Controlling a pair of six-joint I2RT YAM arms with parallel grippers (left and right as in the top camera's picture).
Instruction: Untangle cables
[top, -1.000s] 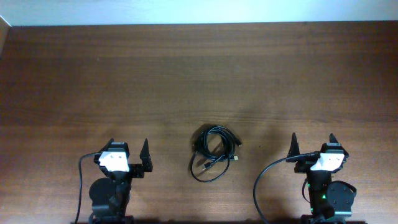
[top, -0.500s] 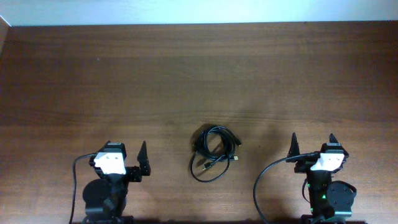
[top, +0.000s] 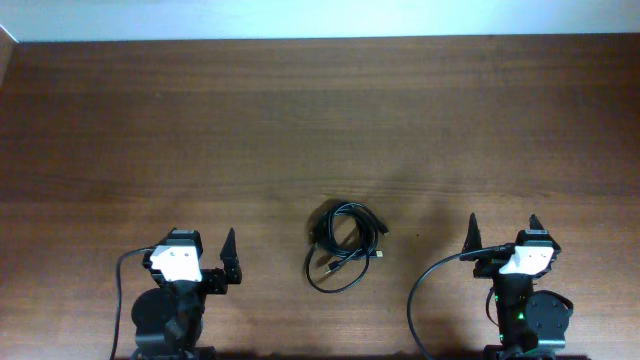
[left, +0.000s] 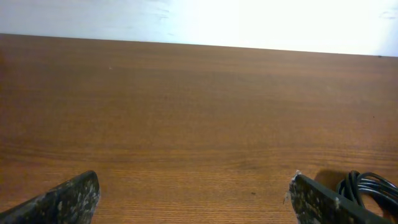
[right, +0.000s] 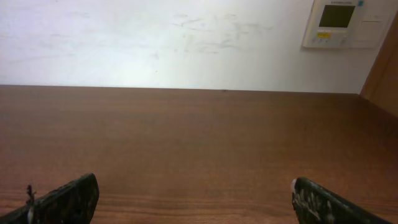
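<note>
The cables lie bunched in one small tangle on the wooden surface, several thin black loops overlapping, with a wider loop hanging out on the side nearest the arms. The left gripper sits well apart to one side of the cables and the right gripper well apart to the other. Both have their jaws spread wide and hold nothing. In the left wrist view only the edge of the cables shows, just beyond the inner fingertip; the right wrist view shows none of them.

Judging by their look, these cords are light, limp and thin. They will likely drag as one clump rather than hold any shape, and a single strand may slip out of a pinch that closes across it loosely. The plug ends are too small to make out clearly, though they are probably the firmest spots to grip.

A sensible hold would be the outer loop on the near side of the cables, where one strand lies clear of the rest. The other jaws would then pin the dense upper part so the clump cannot follow.
</note>
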